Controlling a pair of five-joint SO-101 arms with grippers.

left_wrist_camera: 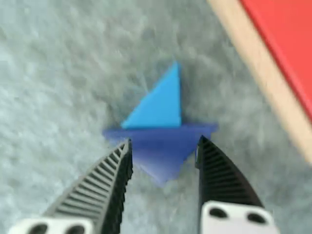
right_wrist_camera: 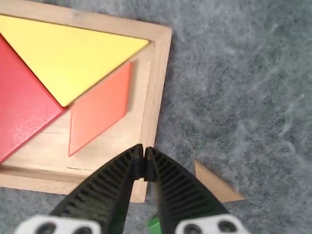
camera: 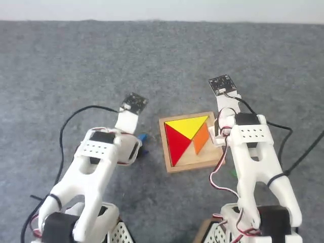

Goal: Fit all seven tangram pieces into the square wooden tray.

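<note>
Right of centre on the grey carpet (camera: 76, 61): square wooden tray (camera: 205, 159), partly filled. Holds a large red triangle (camera: 176, 142) on its left, a large yellow triangle (camera: 188, 126) along its far edge and a smaller orange parallelogram (camera: 201, 139) toward the right, with bare wood at the near right.

Just left of the tray, under the left gripper (left_wrist_camera: 165, 142): dark blue triangle (left_wrist_camera: 161, 158), flat and matte. Long edge across the finger gap, overshooting both tips; apex back toward the wrist. Fingers spread wide, straddling the narrower part, no contact visible. Beyond that long edge and touching it: smaller light blue triangle (left_wrist_camera: 158, 105). Plainly the nearer arm for both.

Right gripper (right_wrist_camera: 144, 151) at the tray's right rim, pinched closed on nothing. Tan triangle (right_wrist_camera: 214, 185) and a green sliver (right_wrist_camera: 154, 224) on the carpet just right of the tray.
</note>
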